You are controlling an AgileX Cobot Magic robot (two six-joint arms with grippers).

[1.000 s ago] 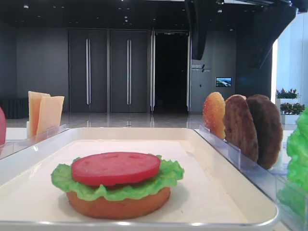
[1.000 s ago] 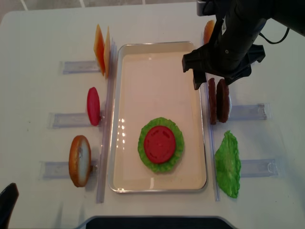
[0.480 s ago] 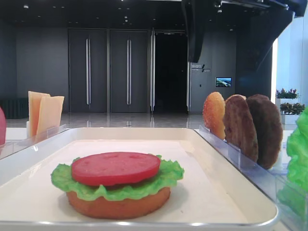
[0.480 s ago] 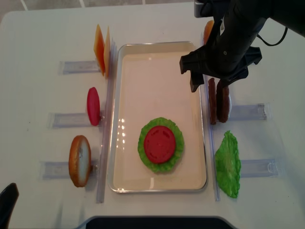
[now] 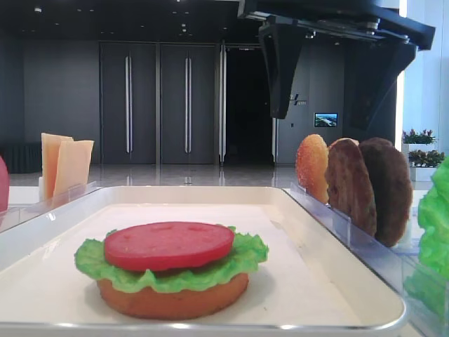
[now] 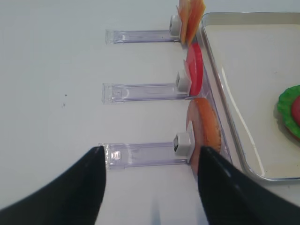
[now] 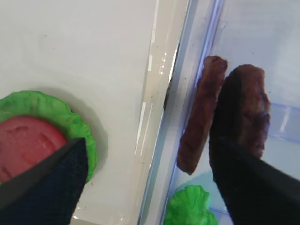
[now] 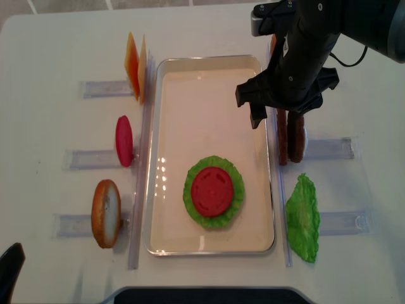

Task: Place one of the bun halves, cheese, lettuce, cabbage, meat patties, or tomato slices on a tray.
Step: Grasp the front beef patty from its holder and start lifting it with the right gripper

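Observation:
Two meat patties stand on edge in a rack right of the tray [image 8: 209, 60]: a ridged reddish-brown one [image 8: 281, 140] nearest the rim and a darker one [image 8: 296, 138]. My right gripper [image 8: 276, 118] hangs open just above them. In the right wrist view its fingers straddle the tray rim and the nearer patty [image 7: 199, 122], and the right finger covers part of the darker patty [image 7: 251, 108]. On the tray lies a bun half [image 5: 172, 298] topped with lettuce [image 8: 190, 202] and a tomato slice [image 8: 212, 192]. My left gripper [image 6: 150, 187] is open in front of the clear racks on the left, holding nothing.
Left of the tray stand cheese slices [image 8: 136, 66], a tomato slice [image 8: 124, 140] and a bun half [image 8: 105, 213] in clear racks. A lettuce leaf [image 8: 302, 218] lies at the right front. Another bun half [image 5: 312, 168] stands behind the patties.
My right gripper has come down toward the patties and shifted slightly left, still open. The left gripper and the food have not moved.

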